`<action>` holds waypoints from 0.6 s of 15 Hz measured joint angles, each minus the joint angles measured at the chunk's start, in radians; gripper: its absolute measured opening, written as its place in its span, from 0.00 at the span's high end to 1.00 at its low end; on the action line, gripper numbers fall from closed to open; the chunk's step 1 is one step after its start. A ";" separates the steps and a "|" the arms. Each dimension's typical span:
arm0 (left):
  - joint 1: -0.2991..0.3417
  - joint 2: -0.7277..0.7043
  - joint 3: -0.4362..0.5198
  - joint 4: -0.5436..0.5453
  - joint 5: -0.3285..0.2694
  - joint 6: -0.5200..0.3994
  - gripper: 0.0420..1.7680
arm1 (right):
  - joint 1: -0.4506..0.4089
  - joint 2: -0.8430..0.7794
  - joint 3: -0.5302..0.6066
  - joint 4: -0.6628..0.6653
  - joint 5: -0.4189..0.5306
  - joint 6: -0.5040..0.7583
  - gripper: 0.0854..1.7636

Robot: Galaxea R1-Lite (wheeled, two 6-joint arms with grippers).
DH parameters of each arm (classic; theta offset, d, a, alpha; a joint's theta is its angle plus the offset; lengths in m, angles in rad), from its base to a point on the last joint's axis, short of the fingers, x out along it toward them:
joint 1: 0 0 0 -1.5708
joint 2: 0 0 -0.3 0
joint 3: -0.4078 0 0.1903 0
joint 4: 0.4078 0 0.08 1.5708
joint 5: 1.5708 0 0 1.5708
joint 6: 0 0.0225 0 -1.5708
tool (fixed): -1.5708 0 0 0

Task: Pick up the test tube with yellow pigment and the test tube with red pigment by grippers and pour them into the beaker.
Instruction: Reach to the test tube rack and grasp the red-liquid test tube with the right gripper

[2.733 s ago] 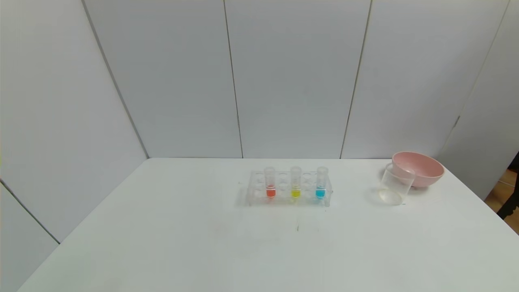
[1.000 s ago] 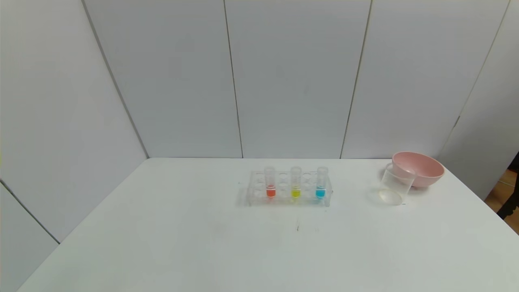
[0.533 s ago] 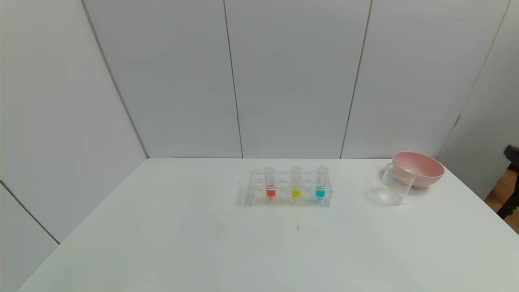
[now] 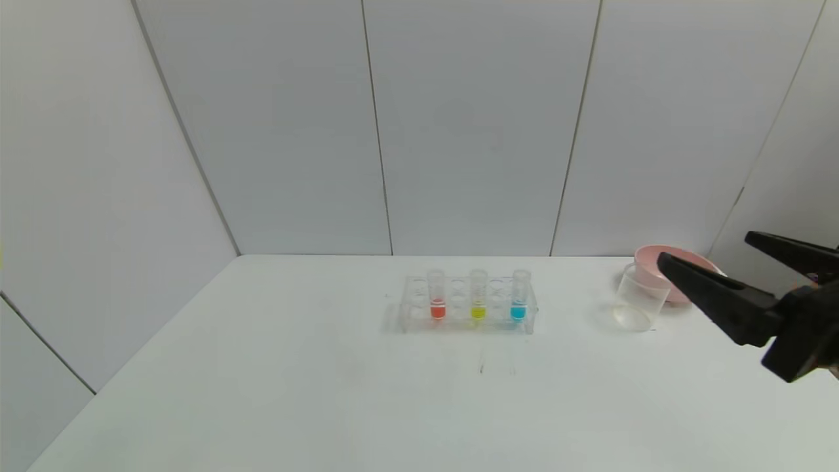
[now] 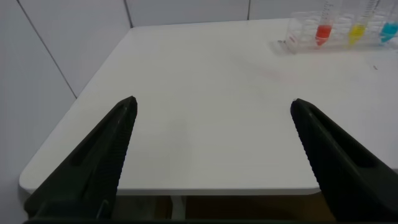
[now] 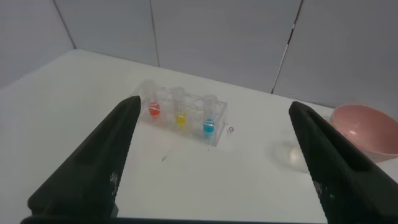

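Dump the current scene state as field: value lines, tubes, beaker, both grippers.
rack: clear tube rack mid-table, upright
red tube: test tube with red pigment, in rack, robot's-left end of the three
yellow tube: test tube with yellow pigment, in rack, middle
blue tube: blue-liquid tube, in rack, right end
beaker: beaker, on table, right of rack, just in front of pink bowl
right gripper: right gripper open, in the air at right table edge, holding nothing
left gripper: left gripper open, holding nothing, off the table's left-front corner

A white tabletop (image 4: 275, 393) fills the near scene, backed by pale grey wall panels (image 4: 472, 131) (thin dark seams between them); wooden floor (image 4: 813, 314) shows far right.
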 joint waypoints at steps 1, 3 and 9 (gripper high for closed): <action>0.000 0.000 0.000 0.000 0.000 0.000 0.00 | 0.023 0.029 0.001 -0.019 -0.018 0.006 0.03; 0.000 0.000 0.000 0.000 0.000 -0.001 0.00 | 0.069 0.091 0.003 -0.066 -0.031 0.012 0.03; 0.000 0.000 0.000 0.000 0.000 0.000 0.00 | 0.193 0.340 -0.011 -0.286 -0.034 0.012 0.03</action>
